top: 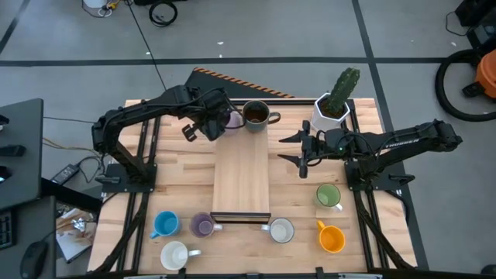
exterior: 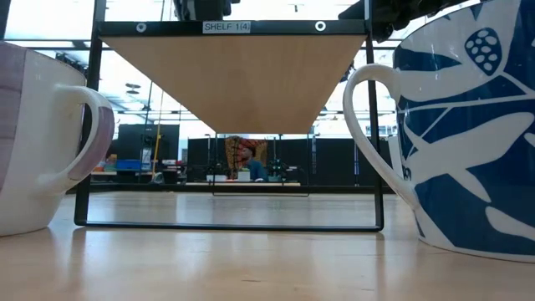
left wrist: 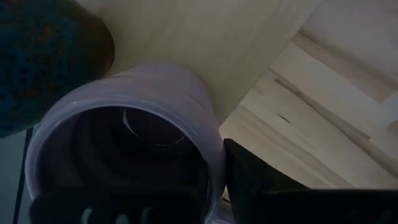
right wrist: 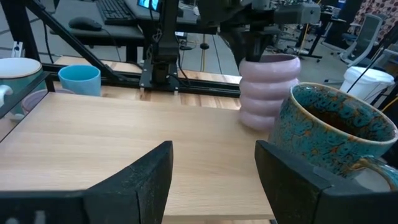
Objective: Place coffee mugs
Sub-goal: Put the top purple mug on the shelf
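Note:
A pale purple ribbed mug [right wrist: 268, 93] stands upright at the far end of the wooden shelf board [top: 240, 174]. Beside it is a teal-speckled mug that is dark brown inside [right wrist: 336, 134]. My left gripper [top: 219, 124] comes down from above and is shut on the purple mug's rim. My right gripper [top: 302, 153] hovers open, right of the shelf, with nothing between its fingers. More mugs stand on the table at the near edge: blue [top: 164, 225], purple [top: 203, 225], two white [top: 174, 254] [top: 280, 230], green [top: 328, 195] and orange [top: 332, 238]. My left gripper holds the pale purple mug by its wall at the rim [left wrist: 214, 165]. One finger is inside the mug and one finger [left wrist: 267, 186] is outside. The fingers slant steeply down from above. The mug is upright, and its base looks to be on the shelf board's far end [right wrist: 261, 126].
A white faceted pot with a green cactus [top: 335, 105] stands at the back right, close to my right arm. The shelf's black frame [exterior: 230, 224] stands between two big near-edge mugs in the low view. Bare board lies along the shelf's middle and near part.

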`<state>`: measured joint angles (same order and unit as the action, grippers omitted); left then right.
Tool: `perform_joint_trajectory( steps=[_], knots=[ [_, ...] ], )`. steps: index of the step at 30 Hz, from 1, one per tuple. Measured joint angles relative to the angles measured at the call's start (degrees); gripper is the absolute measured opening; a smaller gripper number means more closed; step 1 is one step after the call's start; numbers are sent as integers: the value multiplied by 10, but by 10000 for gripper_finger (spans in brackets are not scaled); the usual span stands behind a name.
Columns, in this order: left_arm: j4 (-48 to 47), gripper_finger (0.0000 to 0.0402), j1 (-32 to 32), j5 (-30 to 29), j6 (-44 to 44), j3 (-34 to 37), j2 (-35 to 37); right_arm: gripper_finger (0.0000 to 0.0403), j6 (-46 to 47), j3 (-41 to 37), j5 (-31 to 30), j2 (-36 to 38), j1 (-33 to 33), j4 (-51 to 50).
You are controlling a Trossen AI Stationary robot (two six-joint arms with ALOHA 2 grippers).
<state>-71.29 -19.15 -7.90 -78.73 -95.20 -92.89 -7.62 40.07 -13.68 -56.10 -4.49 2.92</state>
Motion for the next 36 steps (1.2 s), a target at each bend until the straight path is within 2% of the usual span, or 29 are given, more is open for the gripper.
perform_joint_trajectory(
  steps=[11, 26, 36],
  knots=[
    [7, 55, -3, -25, -1, 0, -1, 233, -1, 0, 3, 0, 0, 0],
    [42, 127, -7, -21, 9, 0, -1, 233, 0, 0, 3, 0, 0, 0],
    [54, 144, -7, -24, 33, 0, -1, 233, 0, 0, 3, 0, 0, 0]
  ],
)
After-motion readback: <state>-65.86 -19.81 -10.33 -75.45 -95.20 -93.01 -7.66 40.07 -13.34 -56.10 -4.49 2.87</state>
